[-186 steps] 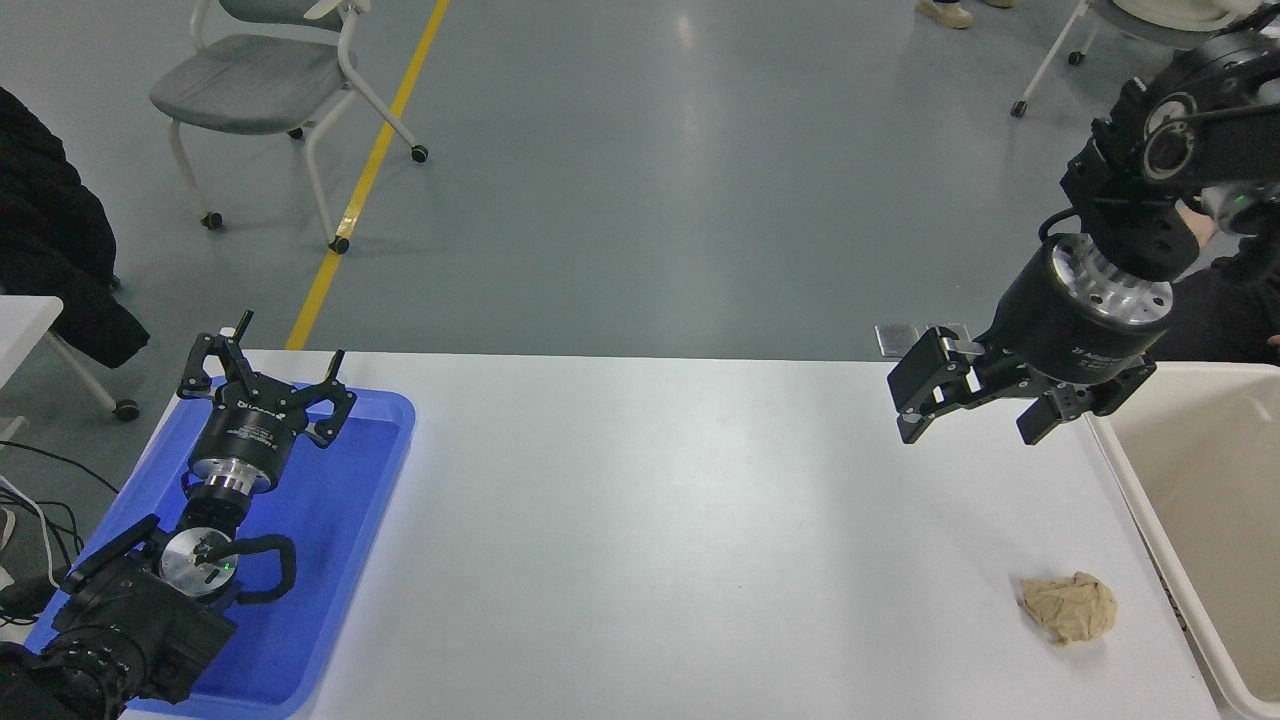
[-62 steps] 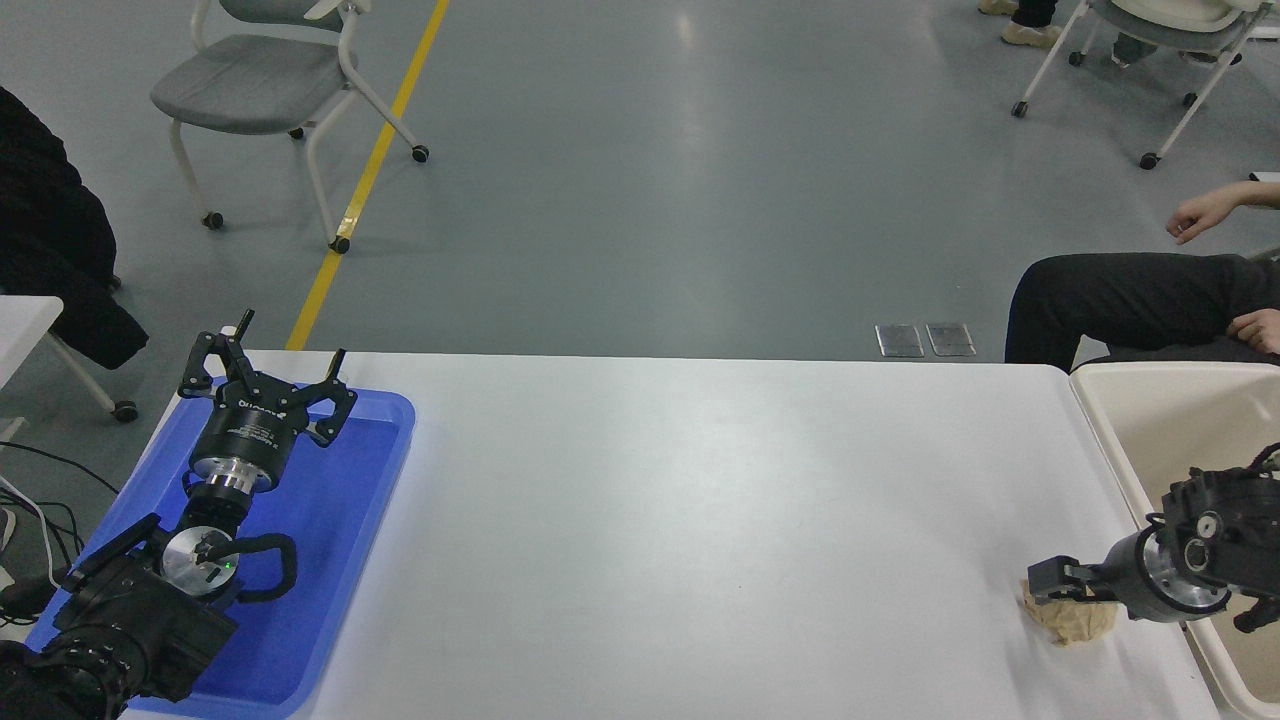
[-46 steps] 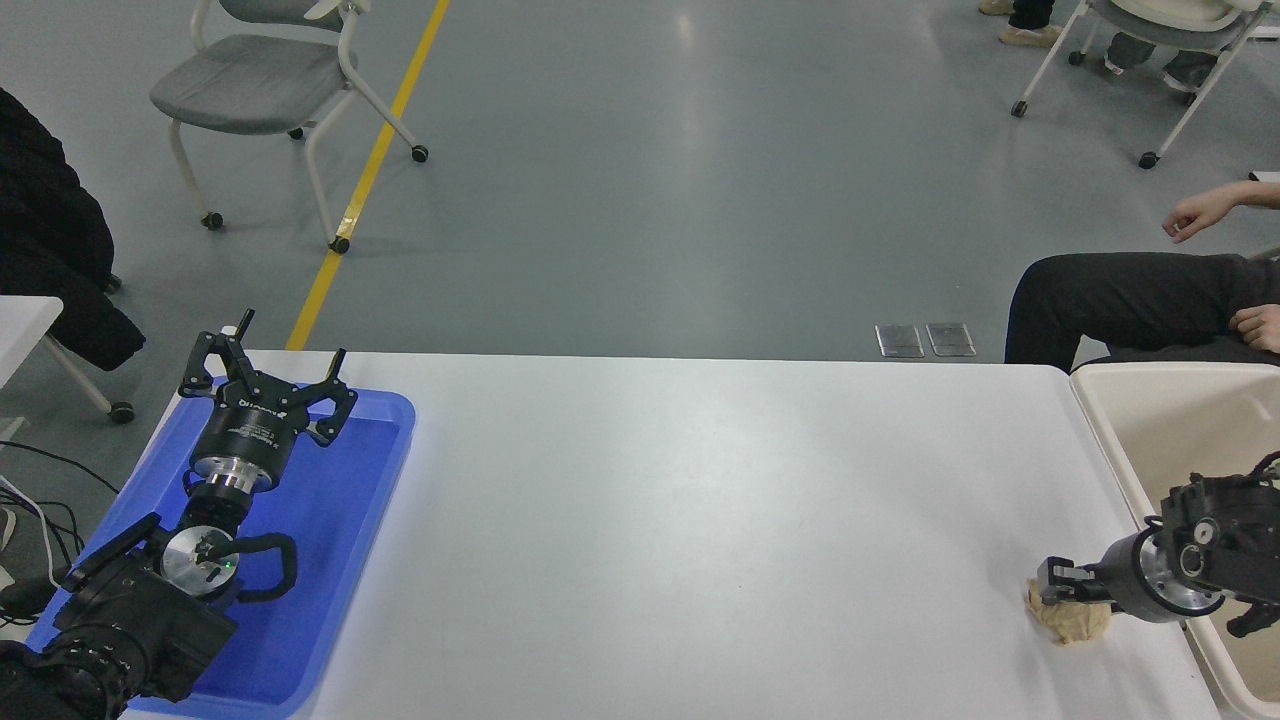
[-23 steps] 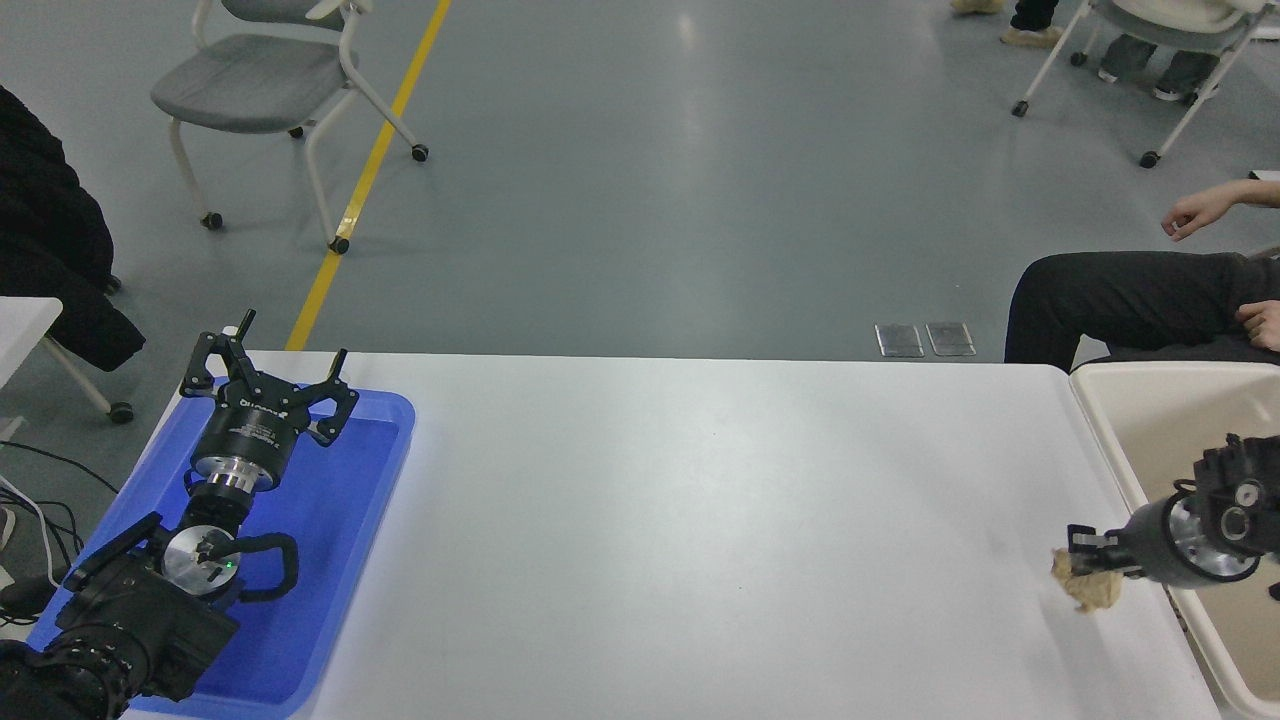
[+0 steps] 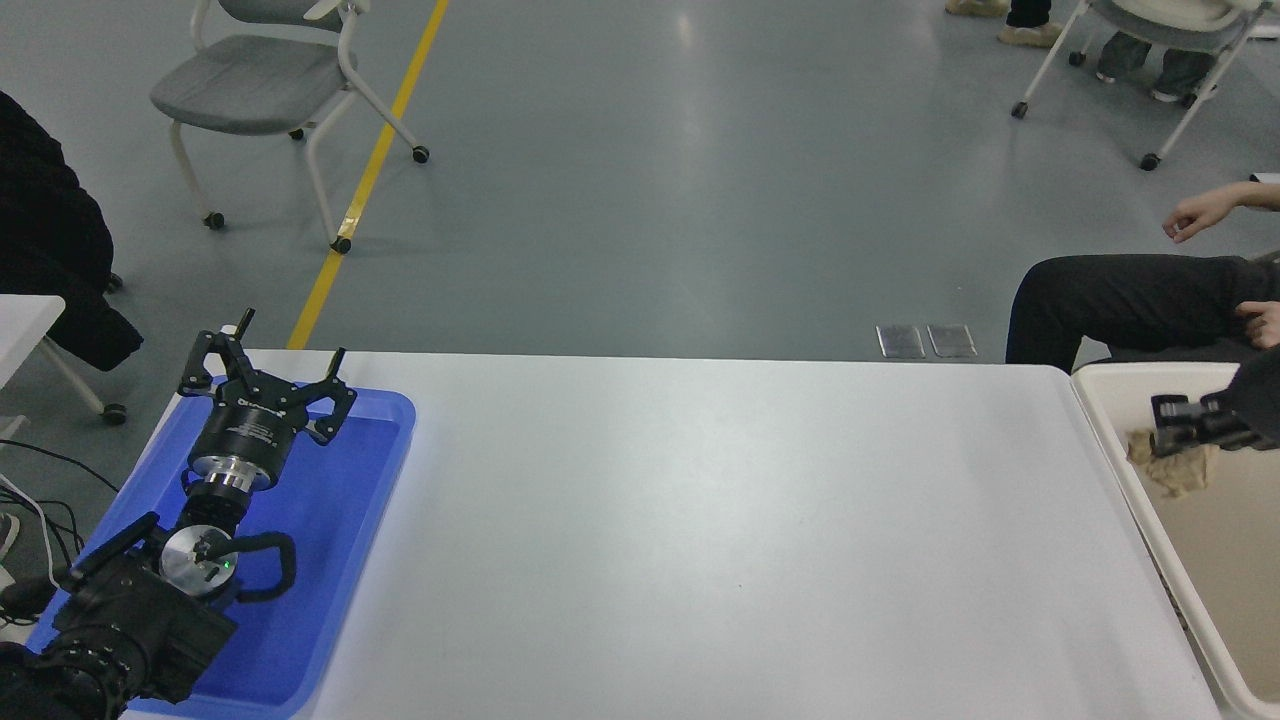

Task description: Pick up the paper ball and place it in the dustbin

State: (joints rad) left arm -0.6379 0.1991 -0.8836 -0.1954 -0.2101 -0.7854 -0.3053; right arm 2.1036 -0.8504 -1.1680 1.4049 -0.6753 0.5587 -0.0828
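Right gripper (image 5: 1170,432) has carried paper ball (image 5: 1172,468) over dustbin (image 5: 1105,432), arm cut off.

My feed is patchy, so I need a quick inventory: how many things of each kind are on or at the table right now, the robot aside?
Crumpled tan-brown paper ball, held in the right gripper over the tub: 1
Cream-beige rectangular plastic dustbin: 1
Shallow bright blue plastic tray, under the parked left gripper: 1
Total: 3
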